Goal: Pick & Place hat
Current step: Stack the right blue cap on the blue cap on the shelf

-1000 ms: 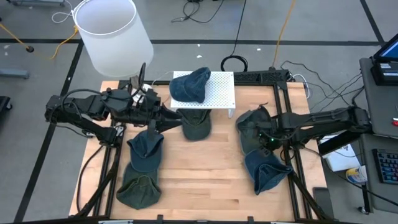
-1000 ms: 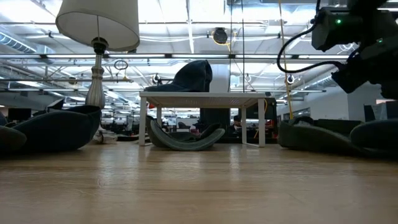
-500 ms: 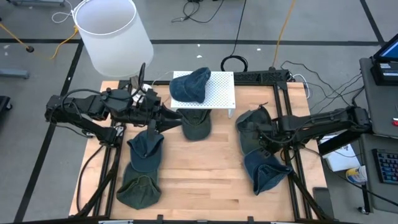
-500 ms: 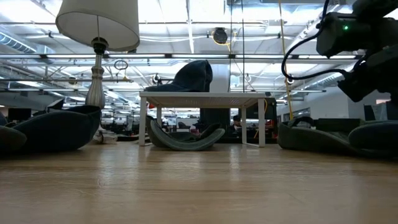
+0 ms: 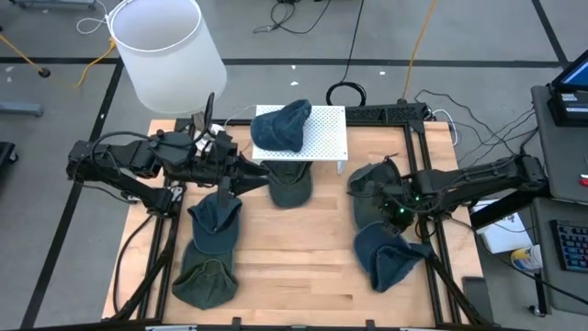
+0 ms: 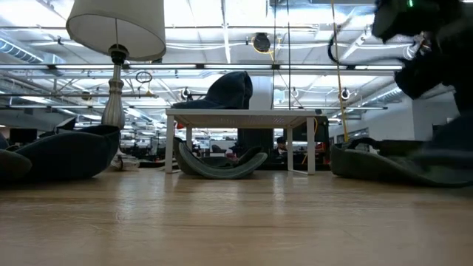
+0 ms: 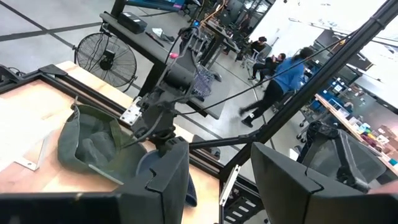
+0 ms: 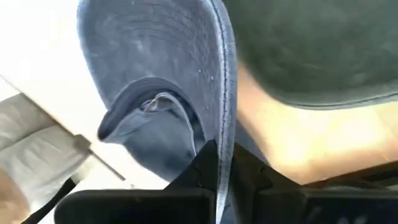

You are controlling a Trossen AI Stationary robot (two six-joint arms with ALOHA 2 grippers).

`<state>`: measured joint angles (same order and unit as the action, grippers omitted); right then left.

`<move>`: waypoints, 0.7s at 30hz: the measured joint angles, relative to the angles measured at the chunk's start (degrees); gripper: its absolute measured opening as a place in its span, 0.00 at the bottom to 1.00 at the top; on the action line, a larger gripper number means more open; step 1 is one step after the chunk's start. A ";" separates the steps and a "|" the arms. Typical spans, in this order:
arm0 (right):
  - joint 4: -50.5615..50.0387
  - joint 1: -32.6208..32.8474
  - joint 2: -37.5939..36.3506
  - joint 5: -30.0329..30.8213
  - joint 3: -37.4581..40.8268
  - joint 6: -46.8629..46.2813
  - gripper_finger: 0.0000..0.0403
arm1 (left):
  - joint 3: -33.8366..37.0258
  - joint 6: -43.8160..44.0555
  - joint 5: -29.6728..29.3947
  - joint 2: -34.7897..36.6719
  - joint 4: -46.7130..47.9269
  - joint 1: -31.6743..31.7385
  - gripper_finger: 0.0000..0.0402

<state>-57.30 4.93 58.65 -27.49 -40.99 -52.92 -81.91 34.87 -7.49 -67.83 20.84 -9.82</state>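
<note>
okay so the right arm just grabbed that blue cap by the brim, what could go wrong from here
The right gripper is shut on only the thin brim edge of the blue cap, so the cap may slip out or swing when lifted.

A dark green cap lies right beside it; a carry could drag across it.

The white stand already holds another blue cap, leaving limited free surface if that is the target.

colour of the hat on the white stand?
Blue hat, on the perforated white stand; clearest in the high view.
</note>
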 joint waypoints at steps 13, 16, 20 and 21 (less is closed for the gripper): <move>-5.54 4.12 -0.02 14.78 -24.95 3.19 0.01 | 0.00 1.62 -0.02 0.00 -0.10 0.00 0.45; -5.58 4.35 0.01 21.29 -28.14 5.14 0.01 | 0.00 3.46 -0.03 0.00 -0.43 0.26 0.45; -5.76 4.33 0.05 30.64 -30.74 7.67 0.01 | 0.00 7.95 -0.07 0.00 -1.64 0.89 0.45; -5.88 4.33 0.05 33.25 -31.11 8.40 0.01 | 0.00 9.58 -0.09 0.00 -1.68 1.13 0.45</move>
<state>-63.18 9.26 58.70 5.76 -72.10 -44.52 -81.91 44.45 -7.57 -67.83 19.16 -8.70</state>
